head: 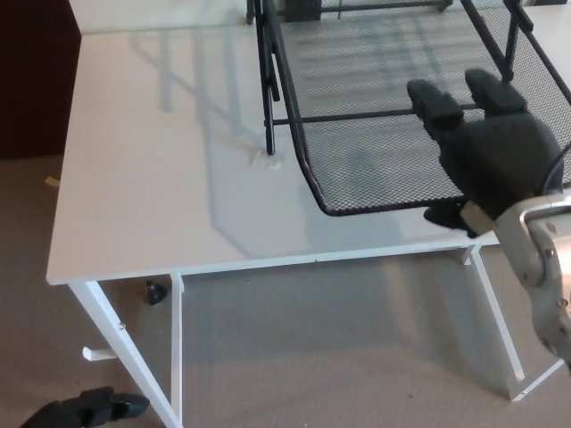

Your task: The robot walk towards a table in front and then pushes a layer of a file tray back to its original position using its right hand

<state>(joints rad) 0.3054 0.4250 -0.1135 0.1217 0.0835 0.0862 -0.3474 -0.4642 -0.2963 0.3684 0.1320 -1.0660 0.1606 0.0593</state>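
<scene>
Right hand (pixel 493 160), fingers spread, straddles the mesh tray layer's (pixel 375 152) front rim at four o'clock; an off-centre push could skew it and jam the frame (pixel 266 80).

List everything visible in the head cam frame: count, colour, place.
table: 1, white top on white legs, fills the upper left and centre.
file tray: 1, black wire mesh on a black frame, top right on the table; its pulled-out layer reaches toward the table's front edge.
carpet: grey, under and in front of the table.
small dark object: 1, black, on the carpet beneath the table's left side; too small to identify.
yellow scrap: 1, on the floor at far left.
dark shape: 1, black, bottom left corner; unclear what it is.
right hand: 1, black, at the layer's front right corner, two fingers above the mesh, thumb below the rim.
</scene>
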